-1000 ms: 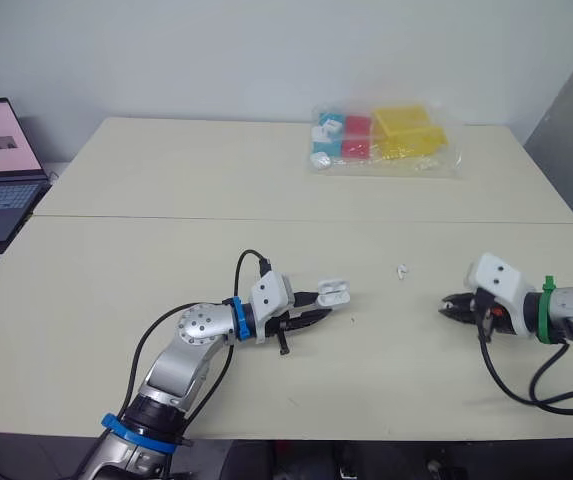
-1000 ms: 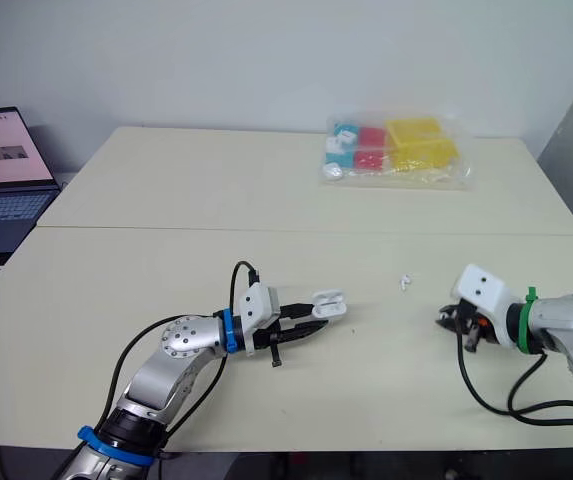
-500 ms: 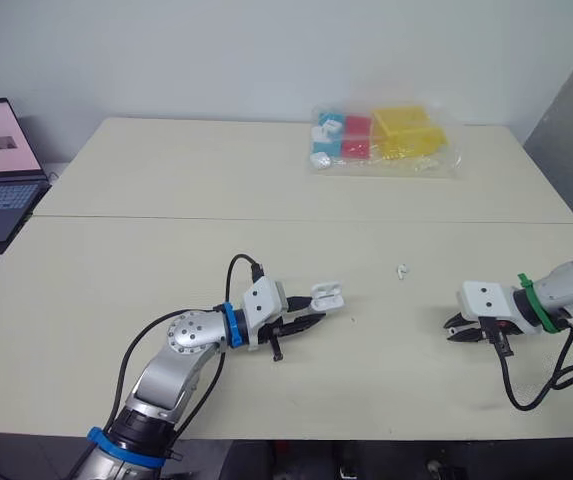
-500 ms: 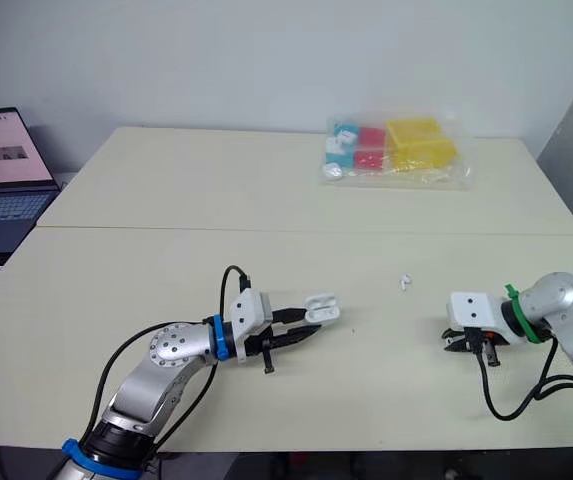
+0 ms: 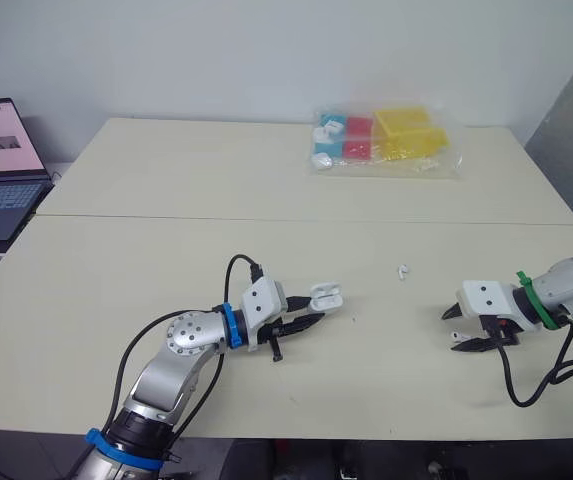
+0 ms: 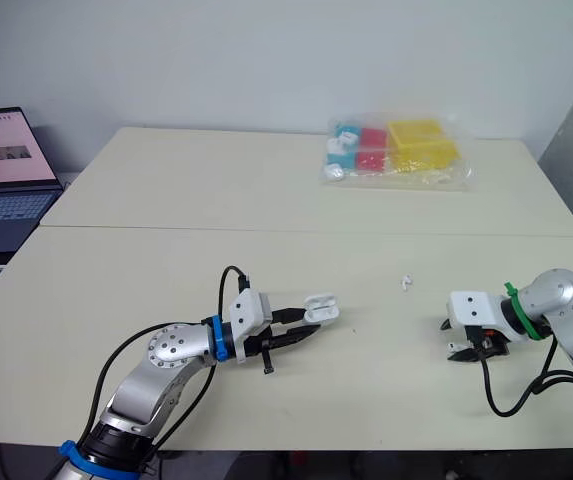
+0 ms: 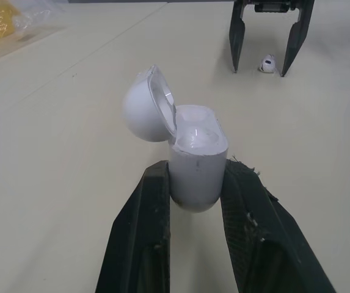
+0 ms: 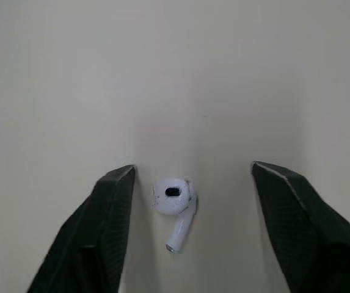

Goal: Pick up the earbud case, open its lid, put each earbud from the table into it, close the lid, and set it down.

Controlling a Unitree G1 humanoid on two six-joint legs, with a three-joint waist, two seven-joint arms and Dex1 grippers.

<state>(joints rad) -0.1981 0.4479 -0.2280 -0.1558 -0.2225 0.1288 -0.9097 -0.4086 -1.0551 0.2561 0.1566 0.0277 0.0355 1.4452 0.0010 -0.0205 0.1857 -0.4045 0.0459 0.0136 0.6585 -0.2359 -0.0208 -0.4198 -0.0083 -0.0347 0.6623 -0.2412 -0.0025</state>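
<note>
**A:** So what has changed nearest us?

**B:** The right gripper (image 5: 456, 330). Half a second ago its fingers were pinched almost together, low over the table (image 5: 116, 270). Now they stand wide apart. The wrist view shows an earbud (image 8: 175, 204) lying on the surface between them, closer to one finger and, as far as I can tell, touched by neither.

**A:** Nothing grasped yet, then?

**B:** No. I read it as the set-up for the first pick: the jaws only need to close on it. It is small and rounded, so it could slip out sideways.

**A:** And the case?

**B:** A little farther in, the left gripper (image 5: 318, 308) has barely shifted. It stays clamped on the base of the earbud case (image 7: 196, 162). The lid (image 7: 147, 113) is tipped open, and both wells look empty, ready to receive.

**A:** Beyond that?

**B:** A second earbud (image 5: 402, 270) lies alone on the table between the two arms, somewhat farther back, still to be collected. The bag of coloured blocks (image 5: 381, 140) sits at the far side, just as before.
</note>
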